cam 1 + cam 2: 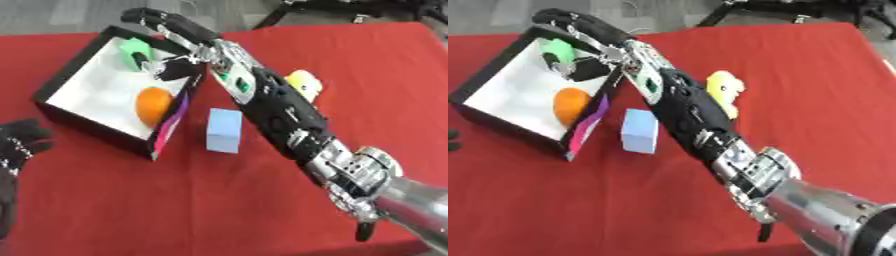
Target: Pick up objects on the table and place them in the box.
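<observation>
Right hand (171,30) extends over the box (61,82), fingers straight, holding nothing. Left hand (19,142) rests open.

The box (66,82) sat near the desk's (175,210) far left corner. Inside it, a ball (153,105) lay against the right wall and a small object (134,50) lay toward the far corner. A block (224,131) stood just right of the box. A soft toy (724,90) lay farther right, beyond the arm.
</observation>
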`<state>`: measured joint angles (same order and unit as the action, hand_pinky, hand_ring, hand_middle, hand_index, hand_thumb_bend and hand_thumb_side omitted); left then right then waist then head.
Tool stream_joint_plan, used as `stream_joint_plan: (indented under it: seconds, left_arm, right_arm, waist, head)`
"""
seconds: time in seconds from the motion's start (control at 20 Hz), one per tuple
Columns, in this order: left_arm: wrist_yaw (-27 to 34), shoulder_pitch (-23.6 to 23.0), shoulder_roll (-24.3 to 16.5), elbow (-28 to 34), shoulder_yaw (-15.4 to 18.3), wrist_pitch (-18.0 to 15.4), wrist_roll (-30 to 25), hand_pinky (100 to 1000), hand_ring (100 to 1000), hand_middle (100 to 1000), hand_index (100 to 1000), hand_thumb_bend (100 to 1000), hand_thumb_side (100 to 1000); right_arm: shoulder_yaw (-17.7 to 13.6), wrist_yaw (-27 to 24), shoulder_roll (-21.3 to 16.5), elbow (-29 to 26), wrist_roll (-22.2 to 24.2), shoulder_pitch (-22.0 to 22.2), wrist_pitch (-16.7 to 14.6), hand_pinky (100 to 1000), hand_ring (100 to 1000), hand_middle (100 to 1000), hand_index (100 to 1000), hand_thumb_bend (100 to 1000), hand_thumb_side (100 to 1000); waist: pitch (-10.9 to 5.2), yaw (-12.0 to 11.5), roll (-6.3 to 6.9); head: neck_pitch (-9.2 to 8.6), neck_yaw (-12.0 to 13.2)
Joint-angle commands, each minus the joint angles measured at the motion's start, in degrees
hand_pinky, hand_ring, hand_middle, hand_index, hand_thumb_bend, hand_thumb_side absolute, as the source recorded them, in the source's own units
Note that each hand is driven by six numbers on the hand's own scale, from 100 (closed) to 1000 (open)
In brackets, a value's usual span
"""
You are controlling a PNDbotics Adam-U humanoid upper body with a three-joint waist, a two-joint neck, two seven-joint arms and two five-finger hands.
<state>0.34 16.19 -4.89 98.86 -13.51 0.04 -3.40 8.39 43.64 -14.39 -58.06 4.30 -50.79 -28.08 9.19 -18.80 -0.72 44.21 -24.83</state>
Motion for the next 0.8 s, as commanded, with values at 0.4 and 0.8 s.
stream_joint_plan:
  seconds: [0.4,0.8]
  left_arm:
    - [-0.17,-1.43,-1.27,0.63,2.01,-0.15,1.66,739,724,583,726,100,934]
    - [-0.95,-4.06,-2.94,1.11,4.38,-0.31,4.02,739,725,583,726,100,933]
  right_arm:
    - [0.68,-12.12,-13.81,-9.12,6.09,4.1,-0.7,1000,900,930,964,100,454]
    - [-0.37,-25.68,-28.14,-28.0,17.47,21.38,2.65,1000,909,941,975,100,625]
  waist:
    - [-2.6,4.45,0.13]
    - [-3.8,8.55,-0.28]
  head:
    - [-0.1,2.84]
    - [-0.09,5.83]
